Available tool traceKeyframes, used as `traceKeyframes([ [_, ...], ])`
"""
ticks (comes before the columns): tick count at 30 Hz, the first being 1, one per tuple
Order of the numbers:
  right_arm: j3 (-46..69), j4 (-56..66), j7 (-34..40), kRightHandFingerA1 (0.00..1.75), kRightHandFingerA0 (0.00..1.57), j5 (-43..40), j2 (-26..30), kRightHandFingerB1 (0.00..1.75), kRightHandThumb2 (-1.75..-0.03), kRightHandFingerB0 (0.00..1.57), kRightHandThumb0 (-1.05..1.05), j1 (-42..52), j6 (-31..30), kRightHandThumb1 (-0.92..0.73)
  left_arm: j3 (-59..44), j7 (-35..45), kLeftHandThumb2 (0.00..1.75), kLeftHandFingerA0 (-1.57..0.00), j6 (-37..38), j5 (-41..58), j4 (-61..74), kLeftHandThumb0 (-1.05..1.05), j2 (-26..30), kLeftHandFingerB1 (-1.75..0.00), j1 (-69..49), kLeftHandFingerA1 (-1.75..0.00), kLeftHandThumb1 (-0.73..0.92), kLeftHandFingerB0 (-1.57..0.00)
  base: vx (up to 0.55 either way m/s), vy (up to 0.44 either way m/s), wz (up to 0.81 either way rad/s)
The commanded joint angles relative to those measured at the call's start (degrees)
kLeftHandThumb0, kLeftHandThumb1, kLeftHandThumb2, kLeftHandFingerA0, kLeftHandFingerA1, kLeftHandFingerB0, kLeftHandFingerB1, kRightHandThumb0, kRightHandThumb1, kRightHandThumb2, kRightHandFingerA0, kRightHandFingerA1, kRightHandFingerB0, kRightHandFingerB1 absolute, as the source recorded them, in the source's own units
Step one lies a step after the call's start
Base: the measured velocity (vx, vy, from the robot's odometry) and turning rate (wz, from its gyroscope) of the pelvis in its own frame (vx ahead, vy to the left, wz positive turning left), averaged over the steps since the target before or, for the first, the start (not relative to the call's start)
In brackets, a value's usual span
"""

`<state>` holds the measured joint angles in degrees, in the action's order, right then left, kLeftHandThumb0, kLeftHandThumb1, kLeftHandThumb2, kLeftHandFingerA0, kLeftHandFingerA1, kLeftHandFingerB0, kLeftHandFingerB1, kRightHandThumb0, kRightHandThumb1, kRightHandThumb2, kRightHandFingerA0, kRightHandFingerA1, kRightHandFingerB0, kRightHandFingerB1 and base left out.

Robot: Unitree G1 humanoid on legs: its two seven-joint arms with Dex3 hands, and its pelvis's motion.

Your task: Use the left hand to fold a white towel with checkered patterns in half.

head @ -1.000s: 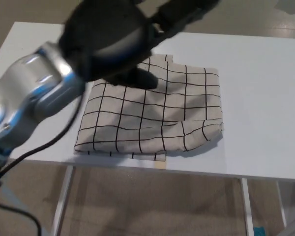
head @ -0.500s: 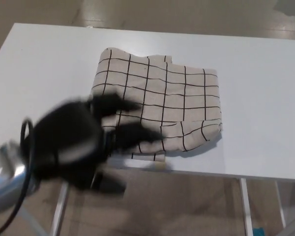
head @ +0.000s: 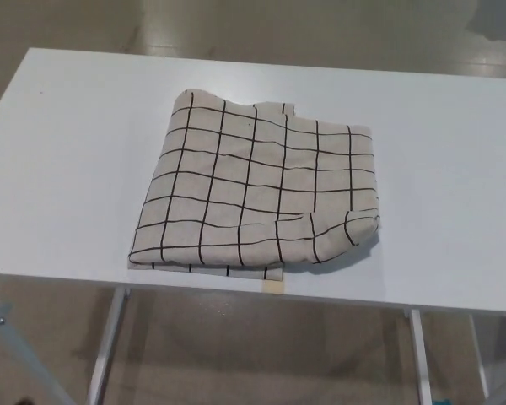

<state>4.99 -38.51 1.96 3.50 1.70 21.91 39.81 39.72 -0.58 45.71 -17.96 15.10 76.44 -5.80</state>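
The towel [head: 257, 192] lies on the white bench [head: 59, 169], near the front edge and roughly centred left to right. It is white with a black grid pattern. It appears already doubled over: a second layer edge shows along the front, and the front right corner forms a rounded, puffed fold rather than a flat crease.

Robot hand state: neither the left nor the right robot hand appears in the head view, so their opening and contents cannot be stated. Nothing grips or presses the towel.

Assessment: the fold looks complete, though loosely made.

Risks from this condition:
- The front edge of the towel sits just beside the bench edge. Any drag toward the front could pull the cloth over the edge and onto the floor.
- The bulging right corner is not pressed flat. It may spring open, and the layers may slide out of line.
- The back edge is stepped, so the layers are not squarely matched.

Containers: none visible.
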Motion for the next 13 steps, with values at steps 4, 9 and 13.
traceKeyframes([
  [4,0.42,-5.18,-2.52,0.41,0.23,-1.55,1.55,0.36,-0.63,0.25,-0.52,0.46,-2.94,-0.76,-3.70,17.95,0.96,-0.63,-3.16,52.14,-22.53,-0.77,-14.14,-0.50,-20.96,-0.56,0.54,-0.56,0.00,0.000,0.00],
  [9,0.10,-5.65,-1.75,0.41,0.23,-0.75,1.30,0.36,-0.63,0.25,-0.51,-0.14,-2.38,-0.76,-11.28,15.67,0.59,-0.52,-15.57,45.54,-37.92,-0.79,-29.59,-0.38,-16.72,-0.40,0.59,-0.54,0.00,0.000,0.00],
  [13,-0.18,-6.49,-1.00,0.41,0.24,0.04,1.26,0.36,-0.62,0.26,-0.51,-0.60,-2.50,-0.75,-16.60,10.82,0.89,-0.40,-20.31,37.16,-54.10,-0.91,-40.22,-0.42,-11.30,-0.44,0.56,-0.39,0.00,0.000,0.00],
])
